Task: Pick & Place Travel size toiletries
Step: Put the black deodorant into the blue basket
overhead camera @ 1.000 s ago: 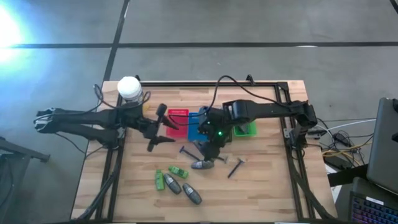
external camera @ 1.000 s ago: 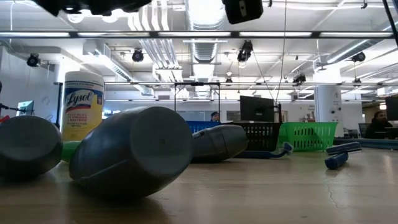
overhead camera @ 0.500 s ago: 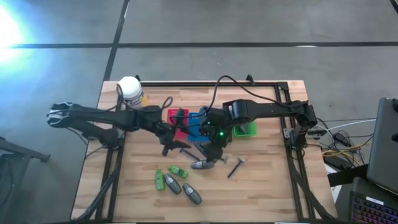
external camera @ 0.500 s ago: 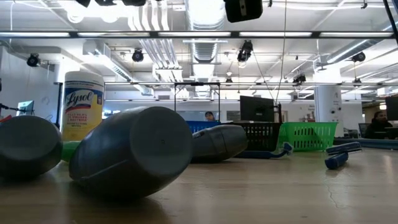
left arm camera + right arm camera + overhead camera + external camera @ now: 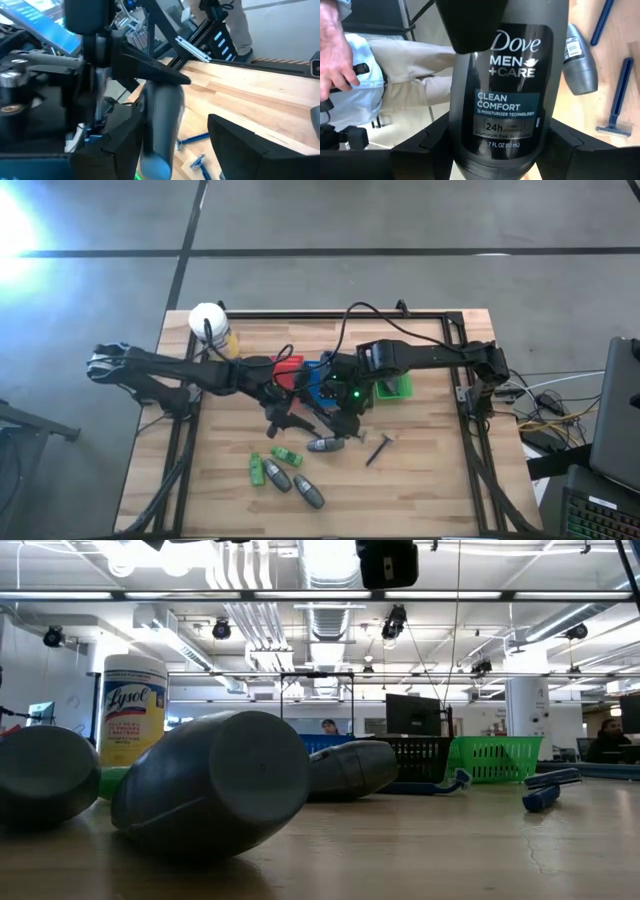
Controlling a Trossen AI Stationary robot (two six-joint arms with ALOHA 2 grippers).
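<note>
My right gripper is shut on a grey oval Dove bottle and holds it above the table's middle. My left gripper is open. It has come level from the table's left, and its fingers stand on either side of that bottle's free end. Another grey bottle lies on its side on the table under the held one. Two green bottles and two more grey bottles lie nearer the front edge. Two blue razors lie flat. My right gripper pinches the grey bottle between its two fingers at the end by the foot of the label, one finger on each side. The fingers slant down from the table's right. The bottle sticks out beyond them, clear of the table. My left gripper has one finger right beside the bottle's free end; I cannot tell whether it touches.
Red, blue and green slotted baskets stand in a row behind the grippers. A white-lidded yellow jar stands at the far left corner. A black frame rims the table. A seated person shows beyond the table.
My left gripper has travelled toward the table's right edge, from in front of the jar to my right gripper and the bottle it holds. My right gripper has stayed in place with the bottle.
</note>
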